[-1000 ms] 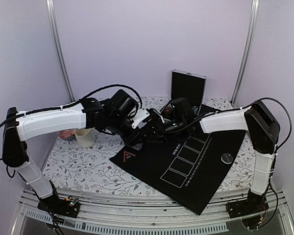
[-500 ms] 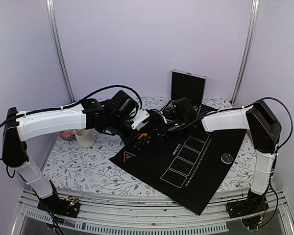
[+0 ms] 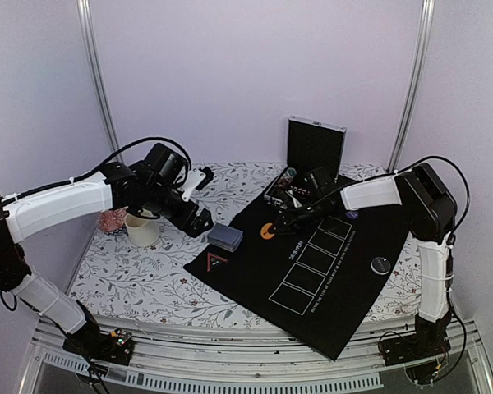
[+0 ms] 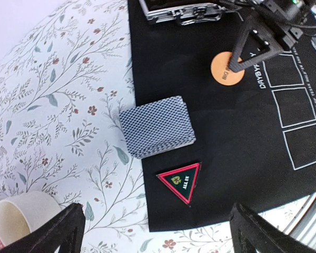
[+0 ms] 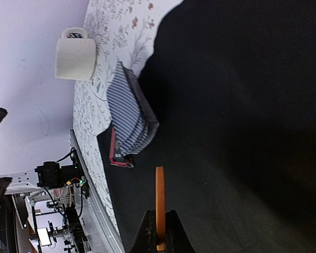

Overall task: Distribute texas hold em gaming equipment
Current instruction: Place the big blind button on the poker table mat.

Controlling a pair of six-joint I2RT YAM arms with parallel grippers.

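on the flowered table [image 3: 131, 271] a cream cup [image 3: 142, 230] stood far left, the left pincer [image 4: 157, 211] hung wide open and empty over the deck of cards [image 4: 157, 126] straddling the edge of the black mat [image 4: 226, 158] near a triangular all-in marker [image 4: 180, 181], and further right the right pincer [image 5: 158, 232] gripped the orange disc [image 5: 159, 203] by its edge.

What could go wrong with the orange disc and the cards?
The right fingers pinch only one side of the thin orange disc, so it might slip out. The deck of cards straddles the edge of the black mat, so cards might slide off.
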